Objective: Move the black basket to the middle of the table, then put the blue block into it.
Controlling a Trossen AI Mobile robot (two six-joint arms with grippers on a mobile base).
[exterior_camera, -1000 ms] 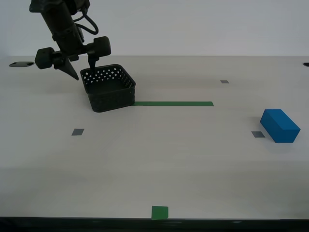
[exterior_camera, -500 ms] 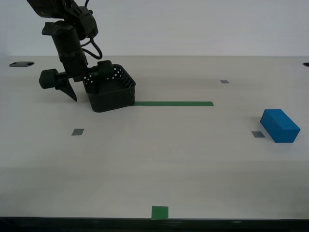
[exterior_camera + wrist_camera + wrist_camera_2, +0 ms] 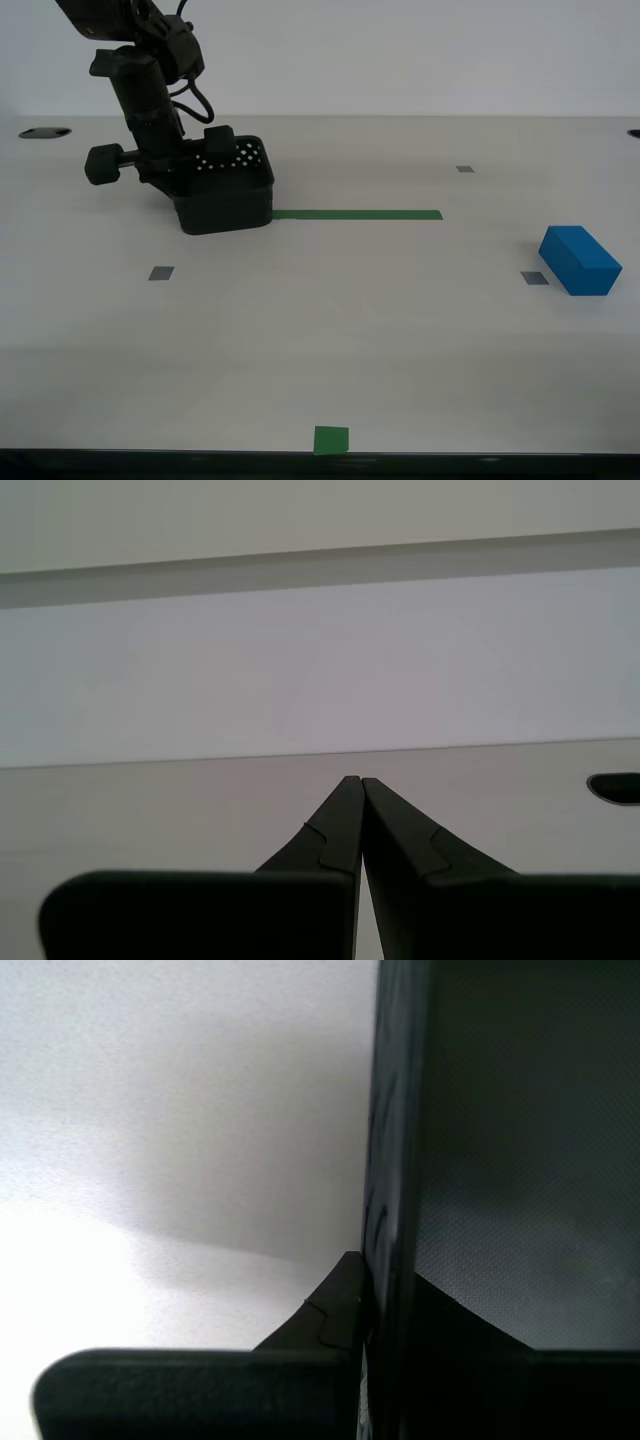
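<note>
so, exterior view first: black basket (image 3: 227, 190) sits toward that view's left on the table (image 3: 330, 340), touching the near end of the green tape strip (image 3: 358, 214), not in the middle yet. my second gripper (image 3: 172, 172) is down on the basket's wall on the side away from the tape, one finger outside and one inside as far as i can tell. blue block (image 3: 579, 259) lies well apart, by that view's right edge, just beside a small grey square (image 3: 534, 278). green square (image 3: 331, 440) sits at the near edge.

second wrist view: basket wall (image 3: 395, 1190) runs straight up between my fingers, pads pressed against it on both sides, so i'm pinching the wall. bare table to one side, basket floor to the other.

first wrist view: my first gripper (image 3: 359, 785) has its tips pressed together, holding nothing, just table and back wall ahead. it doesn't show in the exterior view.

handling, my guess: basket looks like thin holed plastic, light, a bit flexy at the rim, so a one-wall pinch should drag or lift it ok but it may tilt or swing; grip low on the wall, move slow. block looks solid, stiff, plain smooth faces, prob light; take it across the short width, mid-length, so it won't twist out.
</note>
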